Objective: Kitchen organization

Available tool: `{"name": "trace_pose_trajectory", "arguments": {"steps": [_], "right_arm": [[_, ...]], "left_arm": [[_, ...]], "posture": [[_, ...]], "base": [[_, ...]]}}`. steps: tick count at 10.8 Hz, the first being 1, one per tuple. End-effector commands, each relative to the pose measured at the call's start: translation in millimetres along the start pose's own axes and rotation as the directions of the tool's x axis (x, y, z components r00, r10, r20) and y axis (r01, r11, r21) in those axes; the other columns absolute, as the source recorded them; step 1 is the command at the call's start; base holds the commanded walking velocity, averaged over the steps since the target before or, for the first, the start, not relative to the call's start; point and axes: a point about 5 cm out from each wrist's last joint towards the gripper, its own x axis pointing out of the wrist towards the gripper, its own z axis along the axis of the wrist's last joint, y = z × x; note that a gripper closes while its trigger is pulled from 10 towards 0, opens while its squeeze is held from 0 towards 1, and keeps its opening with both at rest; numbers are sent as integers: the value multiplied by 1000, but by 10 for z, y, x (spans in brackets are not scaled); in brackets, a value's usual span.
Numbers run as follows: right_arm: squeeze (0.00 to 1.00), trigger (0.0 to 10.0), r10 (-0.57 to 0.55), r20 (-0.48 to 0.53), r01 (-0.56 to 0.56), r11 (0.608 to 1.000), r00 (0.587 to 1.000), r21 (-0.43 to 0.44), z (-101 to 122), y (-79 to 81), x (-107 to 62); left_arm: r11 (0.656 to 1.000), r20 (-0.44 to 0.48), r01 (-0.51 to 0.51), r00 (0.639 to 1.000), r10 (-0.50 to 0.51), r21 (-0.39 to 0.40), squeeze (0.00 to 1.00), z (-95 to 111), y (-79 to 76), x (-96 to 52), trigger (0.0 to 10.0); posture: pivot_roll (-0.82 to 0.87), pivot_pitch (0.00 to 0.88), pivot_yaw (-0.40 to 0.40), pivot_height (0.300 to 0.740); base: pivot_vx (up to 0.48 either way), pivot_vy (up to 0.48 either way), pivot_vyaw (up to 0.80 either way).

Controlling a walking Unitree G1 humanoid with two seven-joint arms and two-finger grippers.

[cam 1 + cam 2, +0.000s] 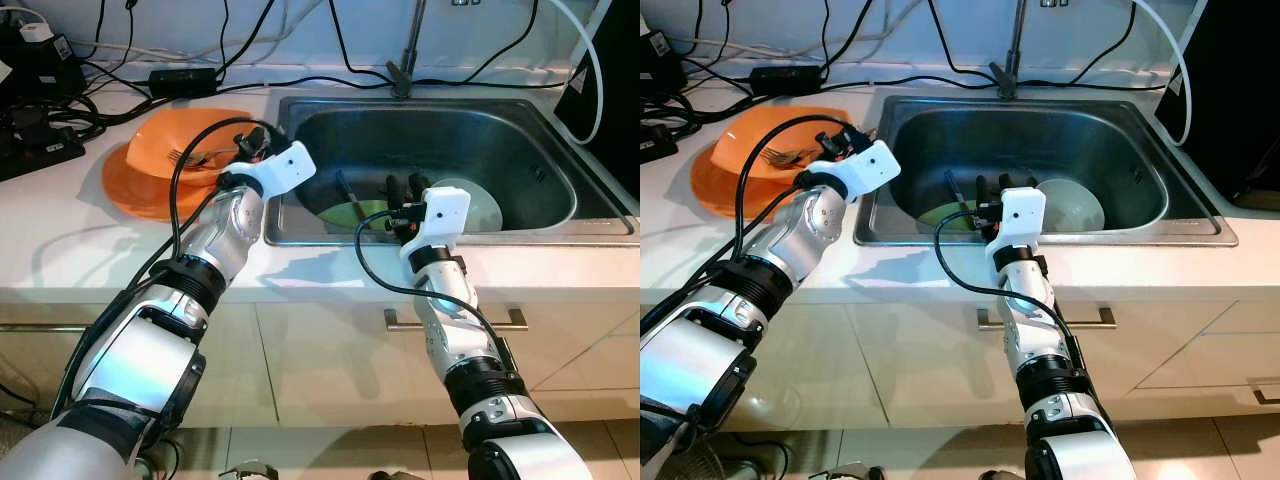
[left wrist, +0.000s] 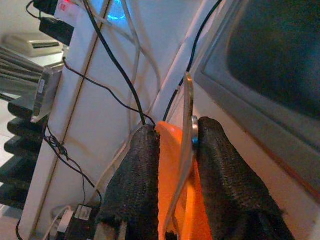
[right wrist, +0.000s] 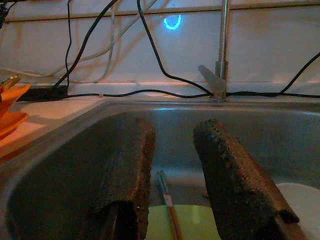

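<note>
My left gripper is over the orange bowl on the counter to the left of the sink, open around the handle of a metal fork. The fork's tines lie inside the bowl, which rests on an orange plate. My right gripper reaches over the front edge of the steel sink and is open, with nothing between its fingers. Below it, at the sink's bottom, lie a green plate, a white plate and a chopstick.
A tap stands behind the sink. Black cables and a power brick run along the back of the counter, and more electronics sit at the far left. White cabinet fronts with a handle are below the counter.
</note>
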Motion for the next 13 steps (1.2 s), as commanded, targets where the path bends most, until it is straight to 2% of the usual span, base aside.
{"name": "trace_pose_trajectory", "arguments": {"steps": [1, 6, 10, 11, 12, 13], "right_arm": [[0, 10000, -17, -47, 18, 1000, 999, 7, -98, -31, -62], [0, 10000, -12, -52, 13, 1000, 999, 5, -104, -31, -62], [0, 10000, -7, -57, 8, 1000, 998, 7, -116, -20, -66], [0, 10000, -9, -58, 9, 1000, 998, 7, -119, -23, -69], [0, 10000, -9, -59, 9, 1000, 998, 6, -120, -23, -70], [0, 10000, -8, -59, 8, 1000, 998, 3, -121, -22, -71]], "left_arm": [[999, 17, -39, 999, 39, -11, 0, 60, 106, 41, 0], [998, 19, -55, 998, 56, -33, 0, 76, 166, 48, 0], [989, 69, -144, 987, 146, -29, 0, 136, 362, 36, 0], [980, 142, -197, 970, 198, -21, 0, 241, 457, 15, 7333], [978, 223, -205, 952, 211, -47, 0, 355, 497, -9, 10000], [970, 335, -213, 911, 241, -119, 0, 534, 559, -66, 10000]], "posture": [[59, 0, 19, 740], [65, 0, 14, 740], [71, 0, 11, 740], [71, 0, 11, 740], [71, 0, 11, 740], [71, 0, 11, 740]], "base": [[0, 0, 0], [0, 0, 0], [0, 0, 0], [0, 0, 0], [0, 0, 0], [0, 0, 0]]}}
